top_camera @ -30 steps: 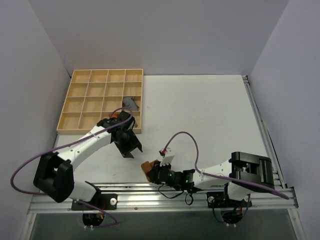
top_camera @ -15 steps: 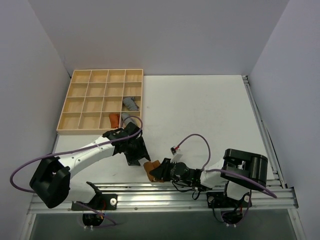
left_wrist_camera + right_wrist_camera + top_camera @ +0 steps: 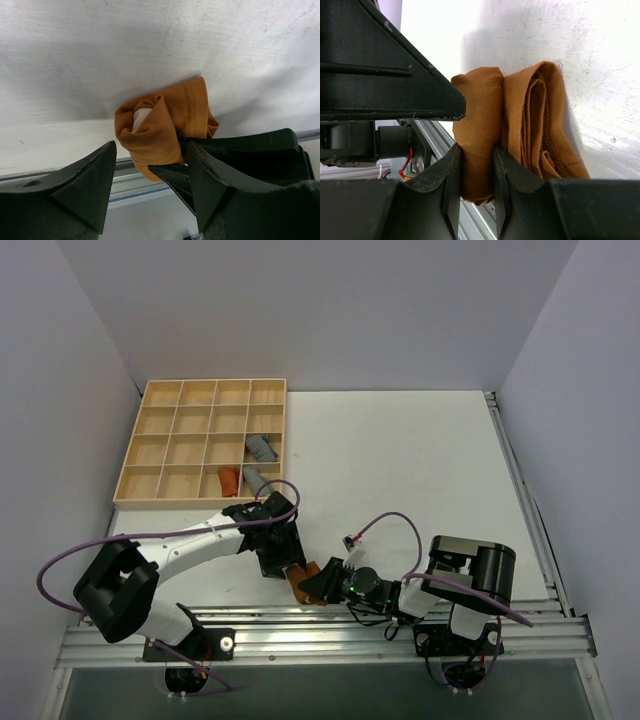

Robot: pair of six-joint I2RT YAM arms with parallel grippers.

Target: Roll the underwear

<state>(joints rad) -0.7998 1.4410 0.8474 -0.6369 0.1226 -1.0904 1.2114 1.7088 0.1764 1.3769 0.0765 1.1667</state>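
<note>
The underwear (image 3: 298,581) is a bunched caramel-brown bundle at the table's near edge, between the two grippers. In the left wrist view it (image 3: 167,122) lies loosely rolled with a pale patch showing inside. My right gripper (image 3: 476,175) is shut on one fold of it (image 3: 479,125), and the rest of the folds hang to the right of the fingers. It also shows in the top view (image 3: 314,586). My left gripper (image 3: 152,160) is open, its fingertips either side of the bundle's near end and not gripping; from above it (image 3: 289,564) sits just left of the bundle.
A wooden compartment tray (image 3: 165,440) stands at the back left, holding two grey rolled cloths (image 3: 262,447) and a redder orange roll (image 3: 229,480). The aluminium rail (image 3: 300,625) runs along the near edge just below the bundle. Grey walls enclose the table.
My left gripper has moved right and nearer, from beside the tray to the underwear. My right arm has shifted while keeping hold of the bundle, which stayed near the edge.
</note>
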